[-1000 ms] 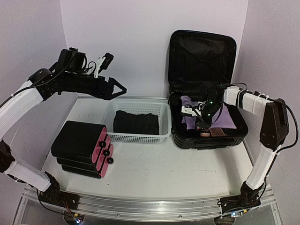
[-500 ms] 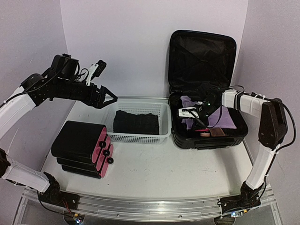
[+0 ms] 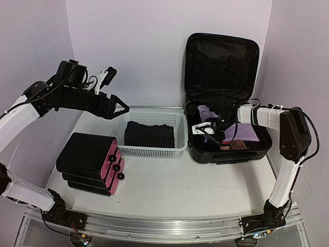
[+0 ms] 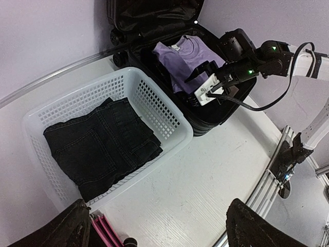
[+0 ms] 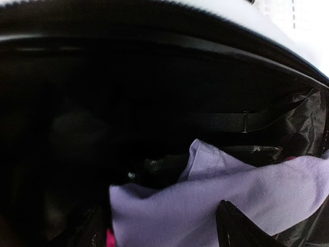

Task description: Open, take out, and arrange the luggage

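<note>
The luggage [image 3: 222, 62] stands open at the back right, lid upright, base flat on the table. It also shows in the left wrist view [image 4: 149, 20]. A purple shirt [image 3: 241, 129] lies in the base. My right gripper [image 3: 211, 131] is down inside the base at the shirt's left edge. In the right wrist view its fingers [image 5: 241, 229] stand apart with purple cloth [image 5: 205, 200] between them. My left gripper [image 3: 121, 106] is open and empty, held in the air above the basket's back left corner; its fingertips [image 4: 252, 226] frame the table.
A white perforated basket [image 3: 177, 149] with folded black jeans [image 3: 149, 134] sits left of the luggage. A smaller black case with a pink side [image 3: 90, 160] lies at the front left. Small pink and brown items [image 3: 231, 145] lie at the base's front.
My right gripper has moved left and down inside the luggage base, to the shirt's left edge. My left arm drew back left, then held still.
</note>
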`<state>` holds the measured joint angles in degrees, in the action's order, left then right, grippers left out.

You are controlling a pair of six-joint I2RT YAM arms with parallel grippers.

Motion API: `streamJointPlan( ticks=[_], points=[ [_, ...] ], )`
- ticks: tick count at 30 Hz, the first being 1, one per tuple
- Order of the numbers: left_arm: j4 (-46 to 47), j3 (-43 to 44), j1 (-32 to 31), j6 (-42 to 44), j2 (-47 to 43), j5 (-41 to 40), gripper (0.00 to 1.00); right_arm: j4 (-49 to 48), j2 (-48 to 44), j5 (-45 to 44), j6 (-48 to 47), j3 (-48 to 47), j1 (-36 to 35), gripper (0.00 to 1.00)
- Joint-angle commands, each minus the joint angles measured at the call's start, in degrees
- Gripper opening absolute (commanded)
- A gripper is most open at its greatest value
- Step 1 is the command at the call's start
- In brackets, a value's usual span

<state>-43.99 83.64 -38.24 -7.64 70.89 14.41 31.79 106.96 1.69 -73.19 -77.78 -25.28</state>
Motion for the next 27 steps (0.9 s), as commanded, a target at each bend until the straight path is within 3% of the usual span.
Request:
streamJointPlan(
  ticks=[1, 9, 16, 27],
  points=[
    [1.89, 0.30, 0.25, -1.40, -1.38, 0.77, 0.92, -10.27, 0.58, -5.40, -1.13, 2.27, -0.48, 0.76],
    [2.06, 0.54, 0.27, -2.92, -1.20, 2.09, 0.91, -13.48, 2.88, -10.32, 0.85, 0.36, -0.42, 0.77],
    [2.36, 0.13, 0.27, -4.20, -1.89, 3.02, 0.91, -13.42, 2.38, -8.10, 5.73, -1.51, 0.49, 0.67],
    [3.09, -0.27, 0.27, -5.05, -2.23, 4.71, 0.91, -13.36, -0.72, -4.89, 16.87, -2.52, 2.86, 0.72]
  ],
)
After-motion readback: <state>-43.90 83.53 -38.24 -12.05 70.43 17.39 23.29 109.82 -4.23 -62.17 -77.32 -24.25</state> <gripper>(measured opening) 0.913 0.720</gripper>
